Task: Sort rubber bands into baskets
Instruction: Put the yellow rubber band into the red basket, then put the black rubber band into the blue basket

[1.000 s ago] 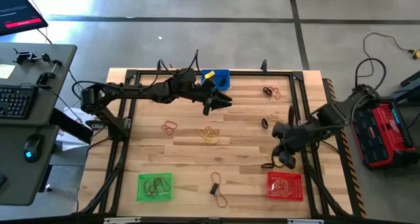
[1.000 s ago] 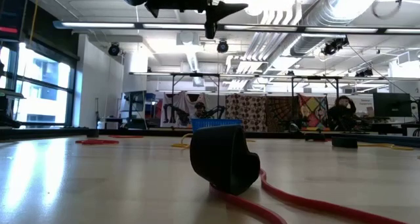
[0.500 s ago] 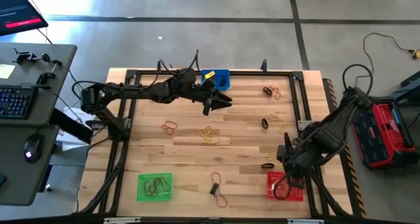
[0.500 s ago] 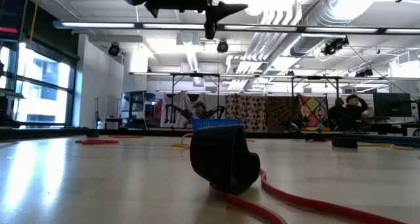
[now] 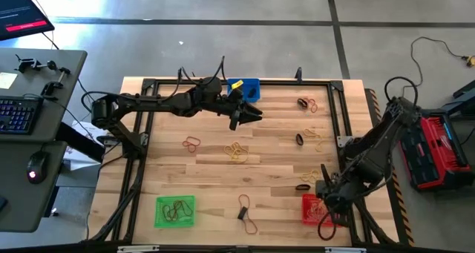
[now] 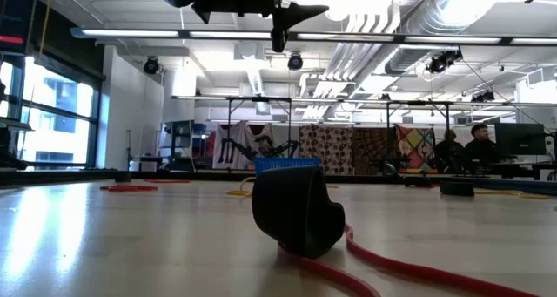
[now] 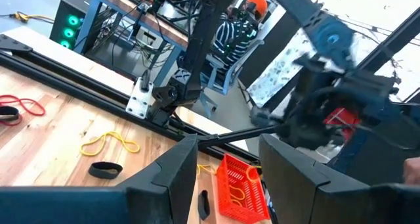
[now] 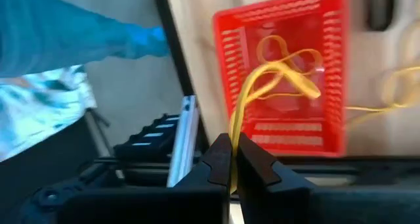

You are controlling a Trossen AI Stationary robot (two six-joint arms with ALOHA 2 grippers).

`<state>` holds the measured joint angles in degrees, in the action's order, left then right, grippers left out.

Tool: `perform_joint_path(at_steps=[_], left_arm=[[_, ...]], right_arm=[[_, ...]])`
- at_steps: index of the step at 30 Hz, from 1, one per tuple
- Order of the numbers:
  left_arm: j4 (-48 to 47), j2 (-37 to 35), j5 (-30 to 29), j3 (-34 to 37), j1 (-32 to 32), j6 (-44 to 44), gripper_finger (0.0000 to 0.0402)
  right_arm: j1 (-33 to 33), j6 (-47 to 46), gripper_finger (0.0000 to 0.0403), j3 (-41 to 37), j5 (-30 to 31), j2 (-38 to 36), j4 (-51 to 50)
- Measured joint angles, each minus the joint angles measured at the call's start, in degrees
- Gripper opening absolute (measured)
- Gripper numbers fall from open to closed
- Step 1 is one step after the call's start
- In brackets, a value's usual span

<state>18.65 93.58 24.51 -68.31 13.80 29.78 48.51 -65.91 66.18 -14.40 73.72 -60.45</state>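
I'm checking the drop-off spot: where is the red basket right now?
In the high view the red basket sits at the table's near right corner, directly under the right gripper.

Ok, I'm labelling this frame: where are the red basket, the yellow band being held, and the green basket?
red basket [image 8: 328, 73]: right wrist view, side wall.
yellow rubber band [image 8: 252, 89]: right wrist view, hanging strand.
green basket [image 5: 158, 212]: high view, left rim.

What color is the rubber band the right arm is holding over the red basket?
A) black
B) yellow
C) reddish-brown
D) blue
B: in the right wrist view a yellow rubber band hangs from the shut jaws of the right gripper, dangling over the red basket.
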Motion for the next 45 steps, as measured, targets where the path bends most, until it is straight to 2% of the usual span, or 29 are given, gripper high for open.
perform_joint_path(at_steps=[10, 20, 28, 40, 45], left_arm=[[0.02, 0.02, -0.02, -0.02, 0.0, 0.17, 0.0157], [0.0, 0.02, -0.46, -0.02, 0.07, 0.12, 0.0157], [0.0, 0.03, -1.11, -0.02, 0.36, -0.02, 0.0157], [0.0, 0.04, -1.33, -0.02, 0.72, -1.44, 0.0157], [0.0, 0.04, -1.32, -0.02, 1.68, -1.49, 0.0157]], right_arm=[[-0.07, -5.13, 0.0, -18.78, -0.8, -3.6, 16.31], [-0.11, -5.76, 0.0, -31.26, -0.63, -3.64, 28.31], [-0.13, 0.16, 0.0011, -33.1, -0.6, -3.64, 29.13], [-0.13, 1.85, 0.0122, -33.1, -0.95, -3.64, 29.03], [-0.13, 2.87, 0.014, -31.39, -4.2, -3.64, 29.03]])
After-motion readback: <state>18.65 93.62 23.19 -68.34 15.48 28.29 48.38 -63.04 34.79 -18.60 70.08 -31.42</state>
